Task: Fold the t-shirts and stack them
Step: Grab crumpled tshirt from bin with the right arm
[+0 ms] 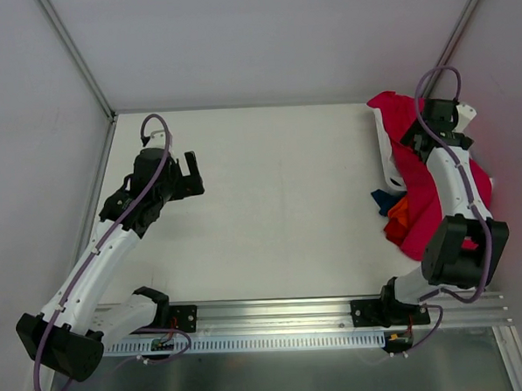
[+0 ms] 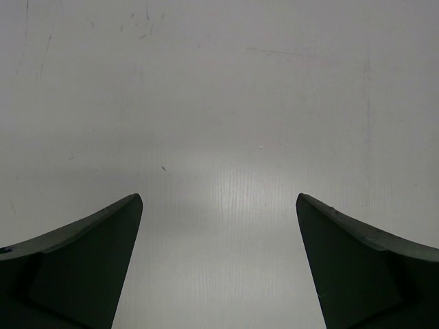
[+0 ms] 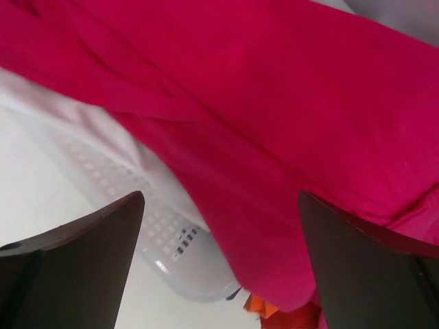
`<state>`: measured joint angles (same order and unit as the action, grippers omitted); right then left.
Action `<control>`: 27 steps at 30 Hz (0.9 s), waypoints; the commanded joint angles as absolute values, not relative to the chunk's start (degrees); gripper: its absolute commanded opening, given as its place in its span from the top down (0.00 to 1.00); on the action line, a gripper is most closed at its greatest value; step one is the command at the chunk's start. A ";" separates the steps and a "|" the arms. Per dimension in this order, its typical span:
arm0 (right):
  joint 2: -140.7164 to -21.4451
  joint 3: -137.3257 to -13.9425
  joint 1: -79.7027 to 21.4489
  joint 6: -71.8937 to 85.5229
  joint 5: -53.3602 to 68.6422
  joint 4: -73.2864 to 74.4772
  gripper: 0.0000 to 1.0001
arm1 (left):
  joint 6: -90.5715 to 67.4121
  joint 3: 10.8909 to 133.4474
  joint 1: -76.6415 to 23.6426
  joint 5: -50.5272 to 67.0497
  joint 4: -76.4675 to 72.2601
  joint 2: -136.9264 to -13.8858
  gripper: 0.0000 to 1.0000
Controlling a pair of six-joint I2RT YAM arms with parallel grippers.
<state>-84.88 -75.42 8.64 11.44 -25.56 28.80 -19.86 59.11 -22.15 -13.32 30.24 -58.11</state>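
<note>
**Supervisor:** Condition of both grippers at inspection?

**Operator:** I noted the right gripper [image 3: 219, 199] with its jaws spread wide and nothing between them. The left gripper [image 2: 219, 199] was likewise fully parted and empty, hanging over bare table [image 2: 219, 103] at the 9 o'clock side of the top view.

**Supervisor:** Location of the garments?

**Operator:** Both lay heaped at the 3 o'clock edge of the table, in and over a white perforated laundry basket [image 3: 171, 240]. Through the right wrist camera, the crimson t-shirt [image 3: 288, 123] filled the view from 11 round to 5 o'clock, directly under the spread jaws and close to them. I could not confirm contact. The orange t-shirt [image 1: 400, 213] showed only as a scrap at 6 o'clock, tucked beneath the crimson one. A bit of blue cloth [image 1: 384, 202] lay beside it. The left gripper was well apart from all of it.

**Supervisor:** Recommendation for the step in hand?

**Operator:** I judged the step to be drawing the crimson t-shirt out first. I advised lowering onto a raised fold towards 1 o'clock, away from the basket rim at 7 o'clock. I would pinch a single layer only, so the orange one is not dragged along, then carry the shirt towards the open centre, where the left arm could help spread it.
</note>
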 commanded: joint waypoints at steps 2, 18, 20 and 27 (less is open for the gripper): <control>-90.77 -78.40 12.03 9.58 -29.62 30.06 0.01 | -18.19 60.47 -22.50 -13.01 29.18 -58.53 0.02; -102.22 -80.77 19.43 9.84 -17.85 24.35 0.05 | -17.84 61.96 -22.50 -13.71 29.18 -62.84 0.03; -102.22 -80.33 18.99 10.19 -15.13 22.94 0.23 | -17.75 62.23 -22.50 -13.36 29.18 -63.11 0.03; -102.39 -82.43 15.56 9.93 -14.94 24.34 0.76 | -17.84 62.31 -22.50 -13.27 29.18 -63.28 0.03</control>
<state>-102.08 -79.22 17.61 9.58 -17.39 24.23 -18.72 59.94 -22.15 -13.37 30.22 -63.33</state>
